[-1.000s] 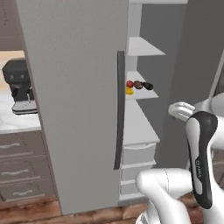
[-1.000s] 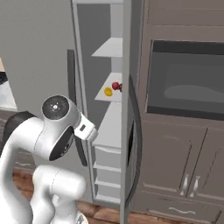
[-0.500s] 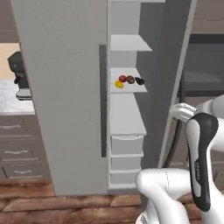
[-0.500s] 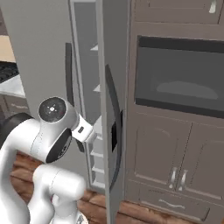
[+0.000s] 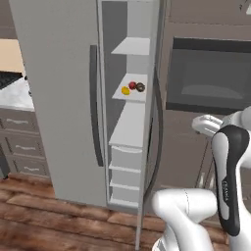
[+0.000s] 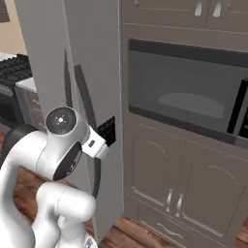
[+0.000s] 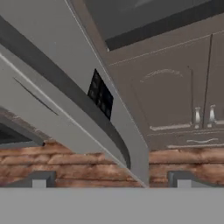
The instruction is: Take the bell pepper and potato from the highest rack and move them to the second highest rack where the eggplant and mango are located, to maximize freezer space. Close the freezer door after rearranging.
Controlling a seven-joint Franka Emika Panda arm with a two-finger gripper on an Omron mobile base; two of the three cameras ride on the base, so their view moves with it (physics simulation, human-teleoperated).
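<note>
Matte grey panels of the freezer (image 5: 59, 98) take up the left of the left base view, where the freezer door (image 5: 156, 127) stands ajar, seen nearly edge-on, leaving a narrow slot onto the pale shelves inside. On the second highest rack (image 5: 131, 95) sit three small things close together: the yellow mango (image 5: 125, 90) at the front left, the red bell pepper (image 5: 132, 85) just behind it, and a dark rounded lump (image 5: 140, 87) beside the pepper to the right; whether that lump is the eggplant or the potato cannot be told at this size. The highest rack (image 5: 132, 46) above them shows its pale surface. Below are white drawers (image 5: 127, 158). In the hand view the door's edge runs diagonally across, with its dark bar handle (image 7: 65, 92) and small black control panel (image 7: 100, 94) facing the camera, and the gripper (image 7: 111, 179) has its two dark tips set wide apart with nothing between them, above a wooden floor (image 7: 65, 164). A built-in oven (image 6: 184, 97) and brown cabinets (image 6: 179, 184) stand to the right.
</note>
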